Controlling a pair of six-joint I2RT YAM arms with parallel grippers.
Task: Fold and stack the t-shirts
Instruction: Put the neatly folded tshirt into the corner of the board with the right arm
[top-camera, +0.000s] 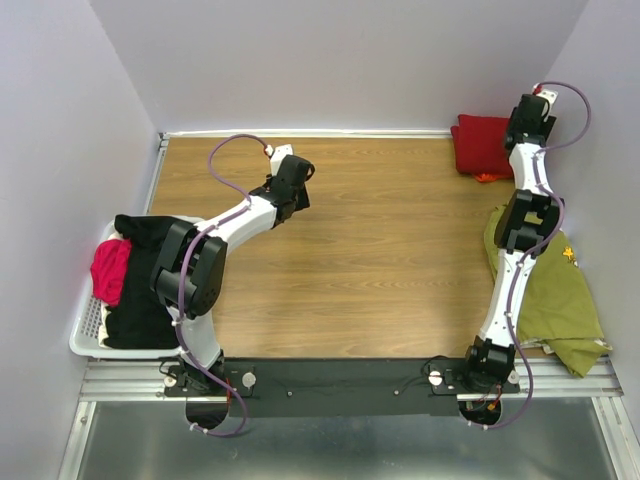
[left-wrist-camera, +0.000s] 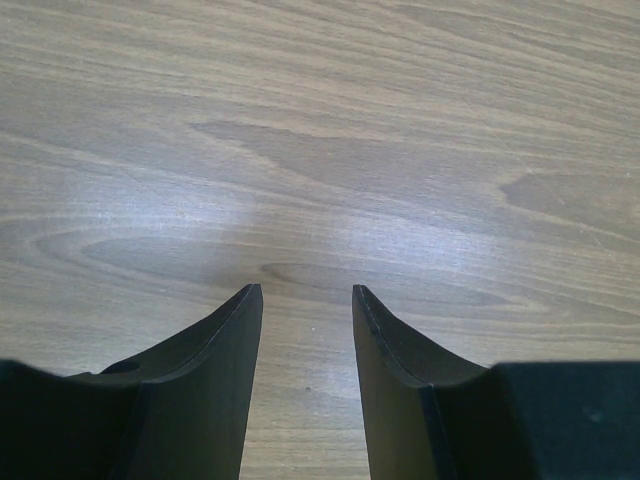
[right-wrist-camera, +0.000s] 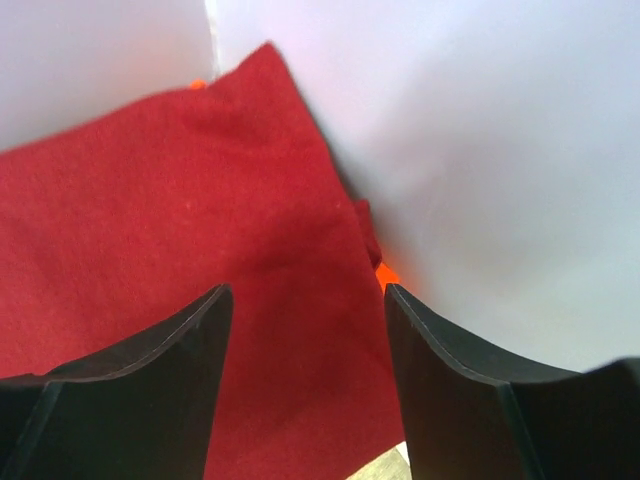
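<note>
A folded dark red t-shirt (top-camera: 482, 145) lies in the table's far right corner on top of an orange one, of which a sliver (top-camera: 488, 177) shows. In the right wrist view the red shirt (right-wrist-camera: 190, 210) covers the left and lower part of the frame with orange bits (right-wrist-camera: 387, 273) at its edge. My right gripper (top-camera: 527, 125) (right-wrist-camera: 305, 295) is open and empty just above the red shirt by the wall. My left gripper (top-camera: 298, 190) (left-wrist-camera: 306, 290) is open and empty over bare wood at the table's far left-centre. An olive-green t-shirt (top-camera: 548, 290) lies crumpled at the right edge.
A white basket (top-camera: 85, 330) at the left edge holds black cloth (top-camera: 150, 235) and a pink-red garment (top-camera: 110, 270). Lilac walls (top-camera: 350, 60) close in the back and both sides. The wooden table (top-camera: 380, 260) is bare in the middle.
</note>
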